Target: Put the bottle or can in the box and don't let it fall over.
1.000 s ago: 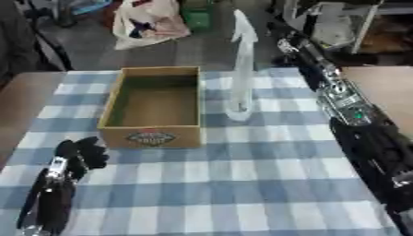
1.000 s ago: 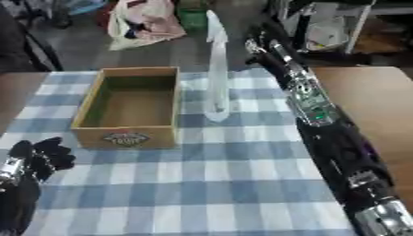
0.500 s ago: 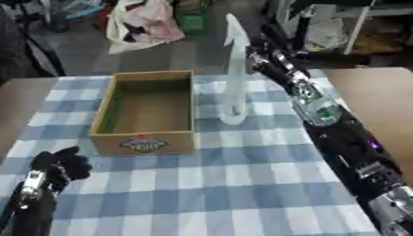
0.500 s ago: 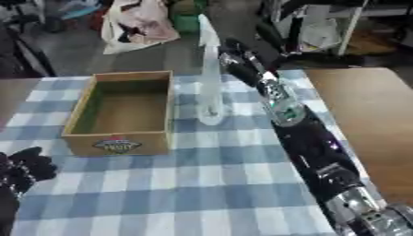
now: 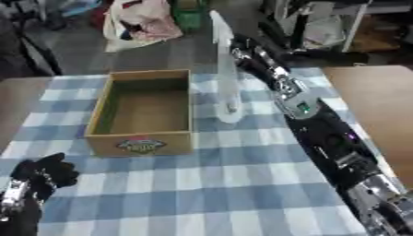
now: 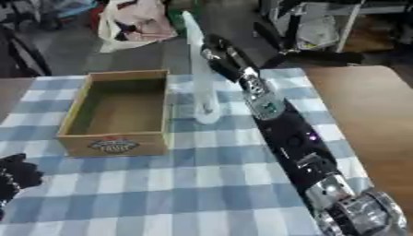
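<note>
One tall, slim, translucent white plastic bottle (image 5: 226, 83) stands upright on the blue-and-white checked tablecloth (image 5: 242, 184), just beside the right wall of the open-topped brown cardboard box (image 5: 144, 113) and outside it, with its round base level with the middle of that wall. The box interior is bare, and a printed oval label shows on the box's near wall. The bottle narrows toward its top, which rises past the far edge of the box. The robot's right arm (image 6: 282, 129), black with silver joints, extends from the lower right corner diagonally toward the upper part of the bottle, on the side of the bottle away from the box. The right hand (image 5: 242, 46) lies close to the bottle's upper section; whether it touches the bottle cannot be determined, and the position of its fingers cannot be determined either. The robot's left hand (image 5: 44, 173) is held above the tablecloth near the box's near left corner, well apart from the bottle, with its fingers curled and holding nothing. A bare brown wooden tabletop (image 5: 375, 97) shows to the right of the tablecloth, on the far side of the arm from the box.
</note>
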### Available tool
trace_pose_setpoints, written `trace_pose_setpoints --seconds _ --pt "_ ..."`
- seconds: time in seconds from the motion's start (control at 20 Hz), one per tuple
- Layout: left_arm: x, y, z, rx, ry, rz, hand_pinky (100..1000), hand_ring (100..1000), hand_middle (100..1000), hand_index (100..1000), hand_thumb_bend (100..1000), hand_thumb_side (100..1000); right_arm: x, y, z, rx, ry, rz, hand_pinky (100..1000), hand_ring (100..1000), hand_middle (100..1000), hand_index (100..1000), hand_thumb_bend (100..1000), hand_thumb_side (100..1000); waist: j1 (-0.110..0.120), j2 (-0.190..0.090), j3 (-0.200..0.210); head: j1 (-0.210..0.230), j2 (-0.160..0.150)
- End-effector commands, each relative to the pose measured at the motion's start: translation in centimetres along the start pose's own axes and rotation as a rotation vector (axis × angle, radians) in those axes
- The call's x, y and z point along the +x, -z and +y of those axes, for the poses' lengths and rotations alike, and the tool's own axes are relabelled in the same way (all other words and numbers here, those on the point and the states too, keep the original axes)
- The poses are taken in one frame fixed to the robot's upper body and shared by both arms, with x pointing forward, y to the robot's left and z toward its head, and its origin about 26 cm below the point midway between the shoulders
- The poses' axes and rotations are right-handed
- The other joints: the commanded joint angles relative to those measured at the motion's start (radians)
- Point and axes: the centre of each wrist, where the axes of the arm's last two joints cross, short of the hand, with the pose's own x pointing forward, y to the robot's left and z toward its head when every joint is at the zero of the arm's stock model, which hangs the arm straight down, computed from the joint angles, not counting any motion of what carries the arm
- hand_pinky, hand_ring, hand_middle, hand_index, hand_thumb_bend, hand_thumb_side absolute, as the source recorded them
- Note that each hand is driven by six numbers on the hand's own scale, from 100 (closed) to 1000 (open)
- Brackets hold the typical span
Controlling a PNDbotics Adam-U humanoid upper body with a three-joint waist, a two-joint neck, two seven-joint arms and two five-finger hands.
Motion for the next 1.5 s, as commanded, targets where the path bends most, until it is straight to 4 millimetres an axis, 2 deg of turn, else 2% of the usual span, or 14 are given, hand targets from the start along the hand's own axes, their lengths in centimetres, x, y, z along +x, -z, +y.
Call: trace_pose_setpoints --seconds 0.05,0.55,0.85,1.2,1.5 --pt "0.8 0.4 0.1 -0.008 0.003 -0.031 706 660 625 802 221 1000 1.8 0.9 -1.6 -0.023 -0.017 -0.054 768 1000 950 1000 100 689 0.003 -0.014 -0.001 -0.006 -0.008" --pt "0.5 0.1 0.1 -0.006 -0.001 -0.019 708 661 625 802 223 1000 2.6 1.2 -0.5 0.000 -0.181 -0.116 781 1000 944 1000 125 670 0.005 -0.027 -0.008 -0.009 0.009" --pt "0.2 -0.1 0.1 0.001 0.000 -0.009 708 661 625 802 225 1000 3.1 1.0 0.9 0.030 -0.177 -0.170 780 1000 941 1000 154 674 0.003 -0.035 -0.021 -0.002 0.016" --pt "0.1 -0.2 0.2 0.002 0.000 -0.005 708 661 624 802 228 1000 2.8 0.6 2.1 0.048 -0.195 -0.176 785 1000 943 1000 169 675 0.004 -0.040 -0.028 -0.005 0.015" --pt "0.0 -0.3 0.2 0.004 0.002 -0.001 709 661 624 802 230 1000 2.2 0.2 2.7 0.009 -0.280 -0.155 791 1000 944 1000 171 654 0.002 -0.043 -0.033 -0.005 0.016"
